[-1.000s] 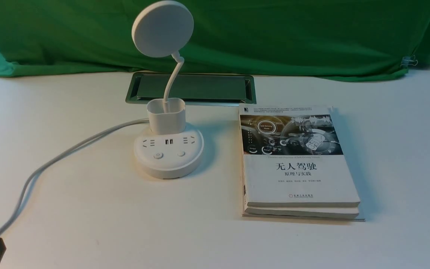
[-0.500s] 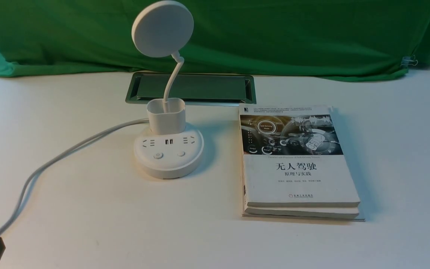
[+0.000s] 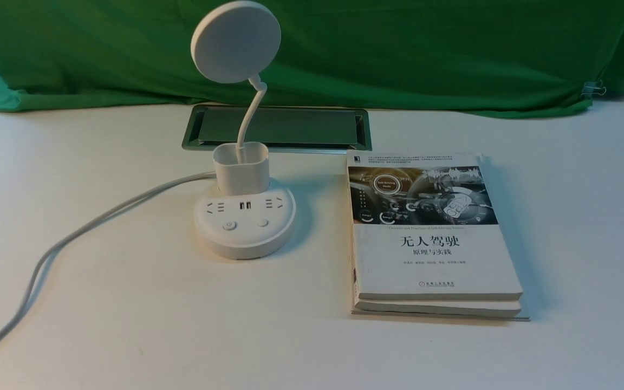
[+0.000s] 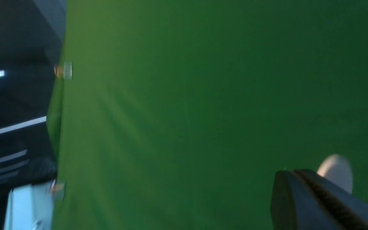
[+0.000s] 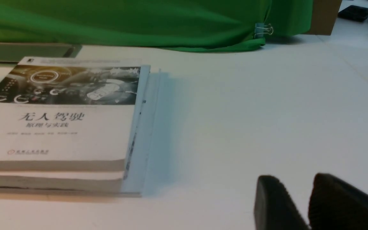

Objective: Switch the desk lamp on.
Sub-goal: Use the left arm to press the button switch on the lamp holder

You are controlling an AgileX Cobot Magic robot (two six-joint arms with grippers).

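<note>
Tabletop (image 3: 588, 244) supports all items; green cloth (image 3: 426, 54) hangs along its far side. The stack of books (image 3: 436, 260) lies to the right of the desk lamp (image 3: 242, 181). Risk: a low approach by the right arm from that side could catch the stack. The desk lamp stands upright left of centre, just in front of the dark tray (image 3: 290, 127), and its disc head (image 3: 236, 46) appears unlit.

The cord (image 3: 82, 230) runs from behind the cup holder toward the near left edge. Risk: a low sweep by the left arm could snag the cord and drag or turn the base (image 3: 247, 244). The neck (image 3: 249, 119) is thin; contact above the cup holder would probably bend it.

The left claw (image 4: 293, 172) appears closed, with nothing visible in its grasp. It is outside the front view, and its wrist view is blurred. The right claw (image 5: 295, 175) shows a narrow gap and holds nothing visible.

The power button (image 3: 229, 225) and the plain button (image 3: 262, 222) sit close together. Probable faults: lateral error operates the wrong button, an off-centre push slides the base, or a shallow press fails to switch the lamp.
</note>
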